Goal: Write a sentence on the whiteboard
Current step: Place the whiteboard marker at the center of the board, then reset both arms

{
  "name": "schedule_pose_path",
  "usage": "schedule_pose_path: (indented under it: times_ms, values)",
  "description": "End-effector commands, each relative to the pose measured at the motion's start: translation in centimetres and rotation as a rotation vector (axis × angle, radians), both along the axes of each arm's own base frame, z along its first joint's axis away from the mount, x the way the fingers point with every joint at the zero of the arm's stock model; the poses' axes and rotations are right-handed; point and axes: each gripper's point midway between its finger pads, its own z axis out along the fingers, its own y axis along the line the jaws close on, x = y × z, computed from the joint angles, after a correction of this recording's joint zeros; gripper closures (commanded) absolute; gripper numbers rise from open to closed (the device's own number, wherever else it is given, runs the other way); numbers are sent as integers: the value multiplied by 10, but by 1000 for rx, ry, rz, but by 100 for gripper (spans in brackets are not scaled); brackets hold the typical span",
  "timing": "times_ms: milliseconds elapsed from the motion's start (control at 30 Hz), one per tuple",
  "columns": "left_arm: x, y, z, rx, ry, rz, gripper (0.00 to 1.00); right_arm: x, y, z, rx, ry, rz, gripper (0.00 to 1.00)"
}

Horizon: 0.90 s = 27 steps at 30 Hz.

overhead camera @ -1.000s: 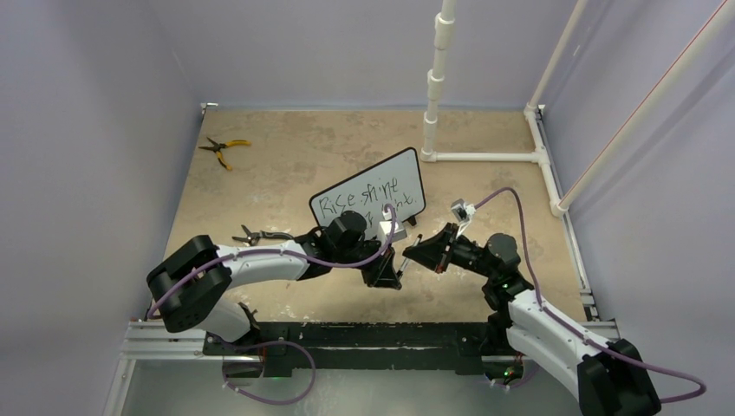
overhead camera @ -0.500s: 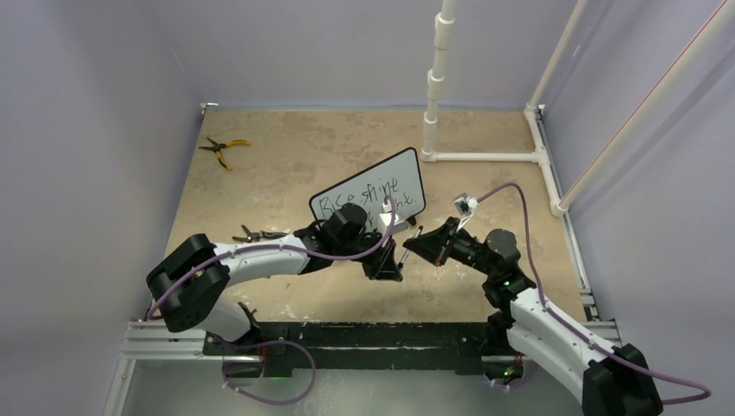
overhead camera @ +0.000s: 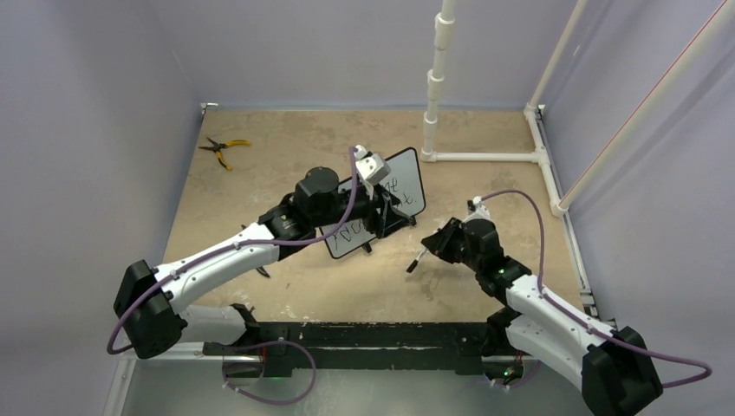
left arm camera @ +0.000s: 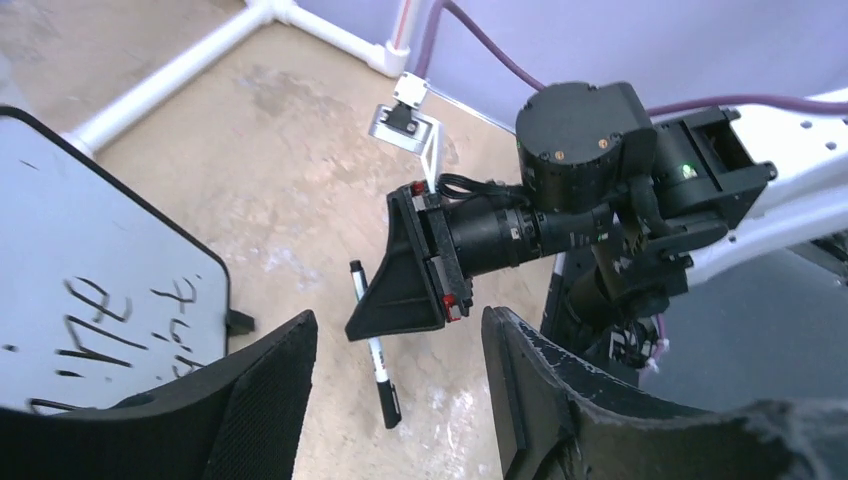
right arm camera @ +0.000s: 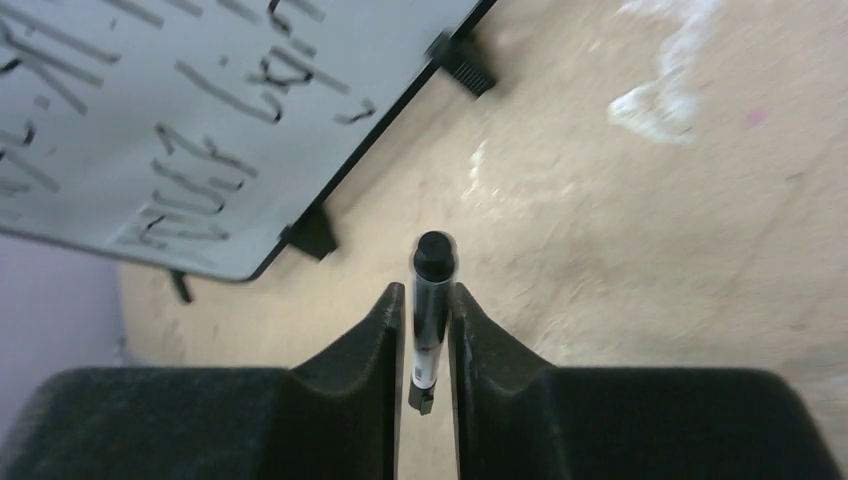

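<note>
Whiteboard point(overhead camera: 406, 189) with black writing point(left arm camera: 100, 315) stands mid-table, left claw point(overhead camera: 379, 212) just beside it spread apart and empty, right claw point(right arm camera: 430, 297) further right clenched on a black marker point(right arm camera: 435, 258).

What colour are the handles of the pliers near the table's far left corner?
Yellow; the pliers show best in the top external view.

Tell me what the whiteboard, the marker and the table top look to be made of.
The whiteboard: smooth white writing face, probably coated sheet, in a thin black frame, likely plastic. The marker: smooth pale barrel with black cap, looks plastic. The table top: matte beige mottled surface, stone-look; laminate or board, cannot tell.
</note>
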Motion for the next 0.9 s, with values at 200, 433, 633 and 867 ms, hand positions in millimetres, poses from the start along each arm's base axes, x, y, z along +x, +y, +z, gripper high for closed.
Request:
schedule_pose_path:
  times_ms: [200, 433, 633, 867]
  values:
    - [69, 49, 46, 57, 16, 221, 35, 62, -71, 23, -181, -72, -360, 31]
    - [138, 154, 68, 127, -13, 634, 29, 86, -109, 78, -287, -208, -465, 2]
    - [162, 291, 57, 284, -81, 1238, 23, 91, -130, 154, -370, -512, -511, 1]
    - [125, 334, 28, 253, -166, 1407, 19, 62, -140, 208, -429, -891, -500, 1]
